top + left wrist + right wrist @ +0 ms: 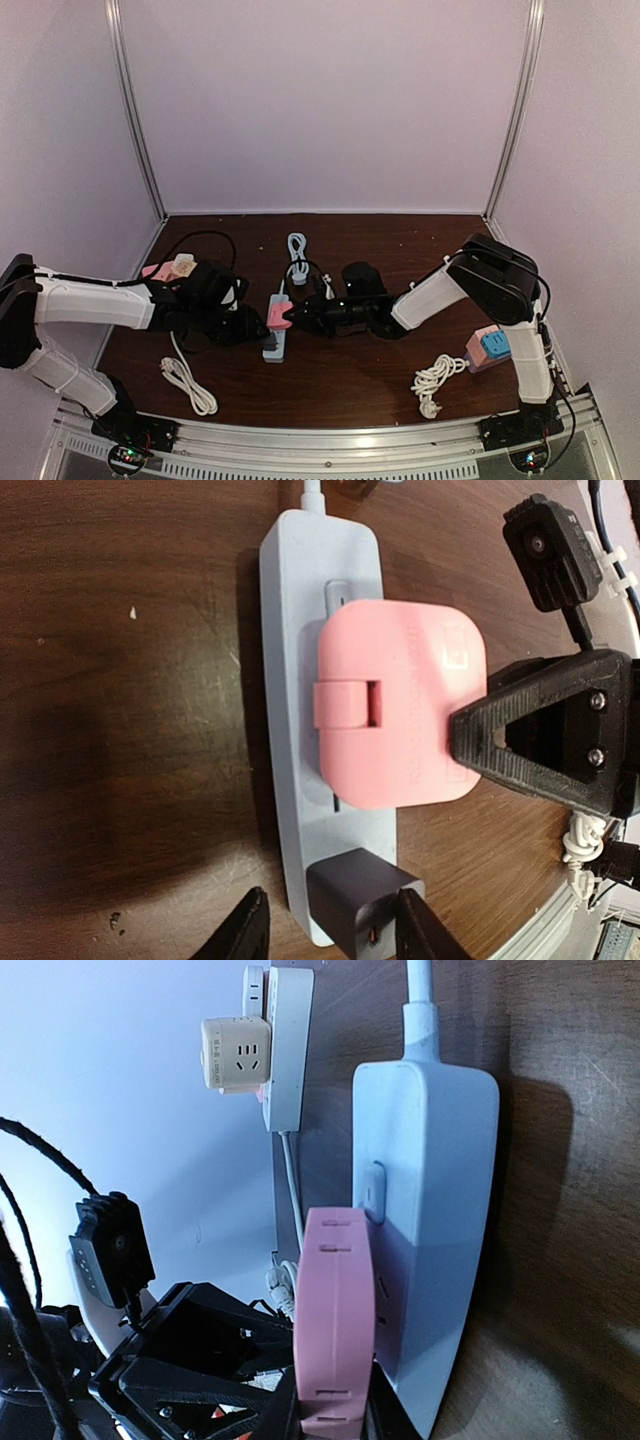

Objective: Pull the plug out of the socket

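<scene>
At table (350,390) centre, the pink plug (390,710) is held just above the pale power strip (300,600), long axis running away from the arms; right gripper (462,730), the nearer, is clamped on the plug's right edge, left gripper (335,935) straddles the strip's near end, grip unclear.

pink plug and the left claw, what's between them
A black charger, plugged into the power strip, sits between the pink plug and the left claw, partly inside its spread fingers. The left wrist view shows it.

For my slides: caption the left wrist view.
Jaws of the right gripper clamp the pink plug just off a blue power strip, black charger beside it.
</scene>
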Motion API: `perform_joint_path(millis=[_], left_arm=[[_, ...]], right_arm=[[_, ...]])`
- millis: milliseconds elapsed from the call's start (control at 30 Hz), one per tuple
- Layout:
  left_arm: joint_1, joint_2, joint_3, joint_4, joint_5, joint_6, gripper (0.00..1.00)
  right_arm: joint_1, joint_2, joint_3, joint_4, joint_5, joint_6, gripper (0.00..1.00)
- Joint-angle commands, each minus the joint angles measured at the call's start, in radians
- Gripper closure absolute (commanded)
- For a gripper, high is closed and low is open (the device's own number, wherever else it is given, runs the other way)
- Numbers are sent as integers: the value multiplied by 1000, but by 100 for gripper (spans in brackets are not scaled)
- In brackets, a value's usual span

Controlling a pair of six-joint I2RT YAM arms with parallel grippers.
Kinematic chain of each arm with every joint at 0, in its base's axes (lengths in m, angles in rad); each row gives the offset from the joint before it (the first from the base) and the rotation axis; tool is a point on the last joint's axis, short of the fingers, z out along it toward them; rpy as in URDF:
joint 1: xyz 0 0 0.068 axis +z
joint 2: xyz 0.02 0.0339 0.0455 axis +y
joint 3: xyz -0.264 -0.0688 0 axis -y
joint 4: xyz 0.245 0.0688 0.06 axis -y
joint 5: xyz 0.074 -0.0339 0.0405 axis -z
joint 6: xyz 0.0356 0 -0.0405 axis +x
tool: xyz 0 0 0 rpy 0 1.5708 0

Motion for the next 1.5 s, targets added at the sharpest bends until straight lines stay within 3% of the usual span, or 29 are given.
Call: perform_joint_path(millis=[0,200,867,1200,1467], left_arm=[[-1,-14,6,-98,29,70,58],[-7,7,17,-111,79,111,58],[-8,113,2,-262,10,126,64],[-8,137,87,-322,-11,155,65],[-8,133,159,-348,-22,171,62]], right_arm=[[-6,-23,52,104,-21,-9,100],[-5,-17,59,91,-15,-14,100],[-14,-71,60,106,-29,-30,100],[-27,-81,67,127,-37,-29,100],[-109,-172,44,-106,0,-181,100]])
